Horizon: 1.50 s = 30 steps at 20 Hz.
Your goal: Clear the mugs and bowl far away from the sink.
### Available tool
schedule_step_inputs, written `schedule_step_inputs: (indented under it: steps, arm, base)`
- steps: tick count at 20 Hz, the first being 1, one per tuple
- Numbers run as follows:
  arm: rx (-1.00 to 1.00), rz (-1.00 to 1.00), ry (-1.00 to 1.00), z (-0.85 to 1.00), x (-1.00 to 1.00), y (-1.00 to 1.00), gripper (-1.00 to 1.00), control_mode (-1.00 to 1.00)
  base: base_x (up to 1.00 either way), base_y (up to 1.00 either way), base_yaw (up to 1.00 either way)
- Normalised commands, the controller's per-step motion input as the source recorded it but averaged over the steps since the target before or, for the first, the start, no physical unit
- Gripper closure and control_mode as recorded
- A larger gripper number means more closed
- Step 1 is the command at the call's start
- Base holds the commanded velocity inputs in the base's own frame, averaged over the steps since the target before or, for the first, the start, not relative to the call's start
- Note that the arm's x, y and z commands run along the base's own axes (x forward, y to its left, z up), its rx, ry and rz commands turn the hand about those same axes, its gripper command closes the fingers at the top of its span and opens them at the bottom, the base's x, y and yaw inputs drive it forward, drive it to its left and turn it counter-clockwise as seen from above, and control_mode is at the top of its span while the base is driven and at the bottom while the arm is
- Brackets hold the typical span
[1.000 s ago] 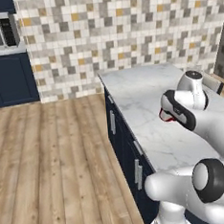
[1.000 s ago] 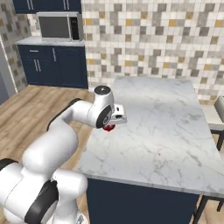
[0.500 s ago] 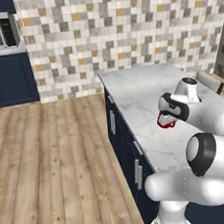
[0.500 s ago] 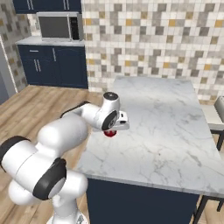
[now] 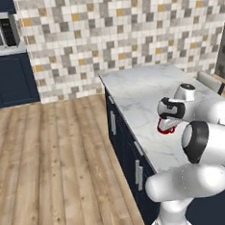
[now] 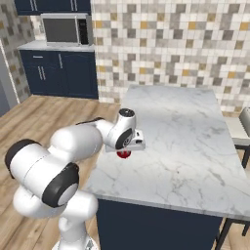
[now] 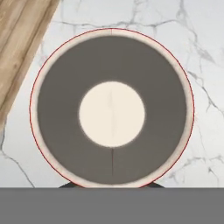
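Observation:
A red mug [image 5: 165, 128] with a pale inside hangs just over the left part of the white marble island counter [image 5: 136, 90], near its edge. My gripper [image 5: 168, 122] points straight down and is shut on the mug's rim. In the right base view the red mug [image 6: 124, 154] peeks out under the gripper [image 6: 128, 148]. The hand view looks straight down into the mug [image 7: 111, 109], with marble around it and wood floor at the upper left. The bowl and the sink are out of view.
The island counter [image 6: 190, 132] stretches away to the tiled wall. A stool [image 6: 242, 128] stands at its right side. A microwave [image 6: 66, 29] sits on dark blue cabinets at the far left. Wood floor [image 5: 55, 158] lies left of the island.
The hand has come down toward the counter with the red mug still in it, and the arm's elbow has risen.

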Motion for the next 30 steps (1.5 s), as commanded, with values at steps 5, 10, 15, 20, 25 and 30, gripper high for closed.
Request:
schedule_step_inputs:
  steps: [5,10,15,20,25,30]
  arm:
    - [0.00,0.00,0.01,-0.23,0.05,0.00,1.00,-1.00]
    - [0.00,0.00,0.00,-0.22,0.02,0.00,1.00,-1.00]
    - [0.00,0.00,0.00,-0.26,0.02,0.00,1.00,-1.00]
    - [0.00,0.00,0.00,-0.31,0.03,0.00,1.00,-1.00]
    - [0.00,0.00,0.00,-0.27,0.00,0.00,1.00,-1.00]
    - [-0.03,0.00,-0.08,-0.08,-0.01,0.13,-1.00,-1.00]
  base:
    - [0.00,0.00,0.00]
    - [0.00,0.00,0.00]
    - [0.00,0.00,0.00]
    - [0.00,0.00,0.00]
    - [0.00,0.00,0.00]
    - [0.00,0.00,0.00]
